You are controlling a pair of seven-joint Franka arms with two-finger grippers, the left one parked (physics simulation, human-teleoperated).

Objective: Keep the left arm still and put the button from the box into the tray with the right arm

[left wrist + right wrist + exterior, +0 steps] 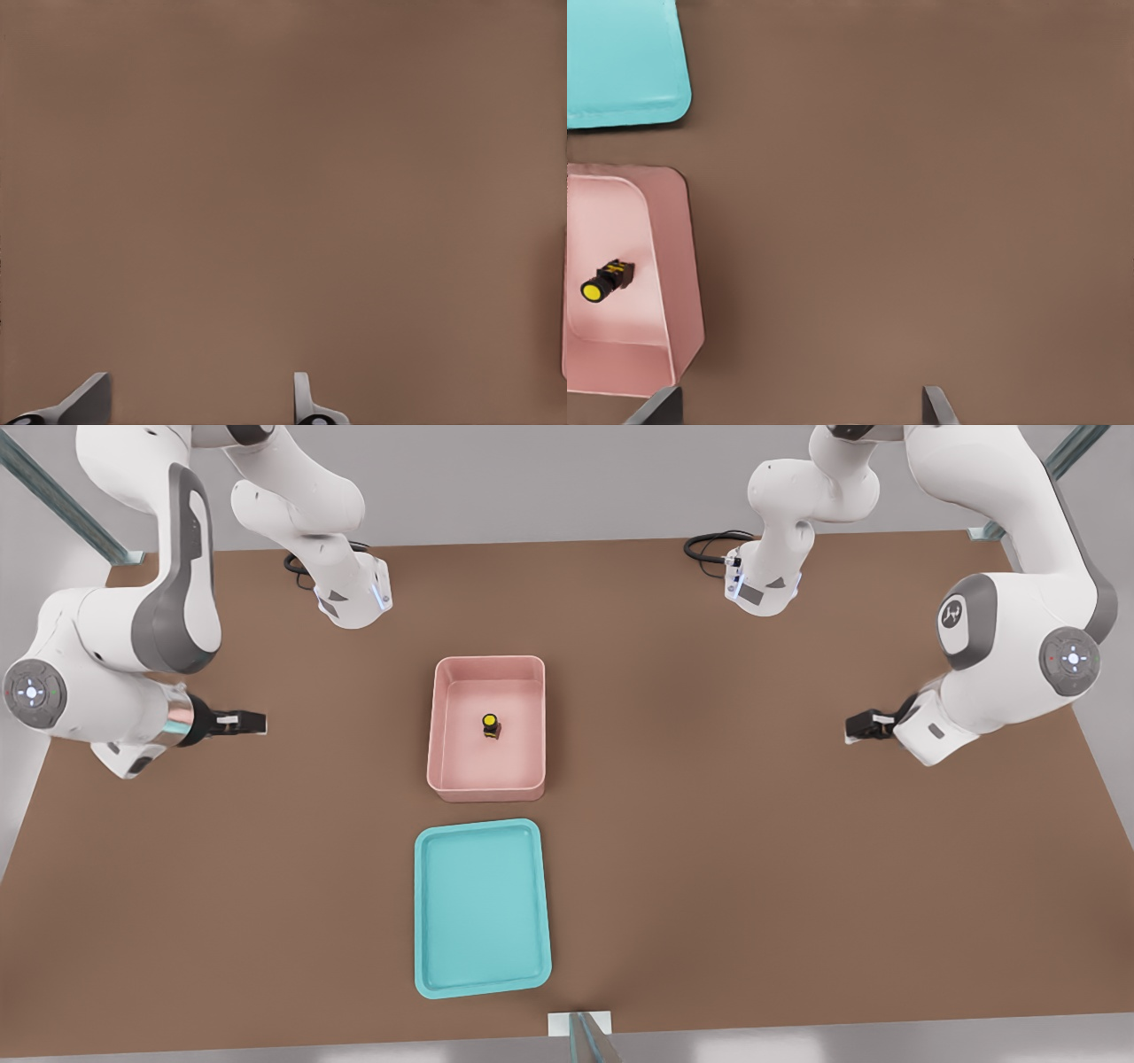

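Observation:
The tiny button (490, 724), with its yellow cap and black body, stands near the middle of the pale pink box (514, 766) at the table's centre. The turquoise tray (483, 903) lies just in front of the box and holds nothing. My gripper (255, 723) hovers over bare table well toward the front view's left of the box, level with it. It is open and holds nothing. In the right wrist view the spread fingertips (939, 409) frame bare table, with the button (607, 279) inside the box (673, 266) and a corner of the tray (620, 62) off to one side.
The brown table (709, 824) carries only the box and tray. The parked arm's gripper (873, 724) hangs toward the front view's right. Both arm bases with black cables (709, 545) sit at the far edge. A small bracket (580, 1029) sits at the near edge.

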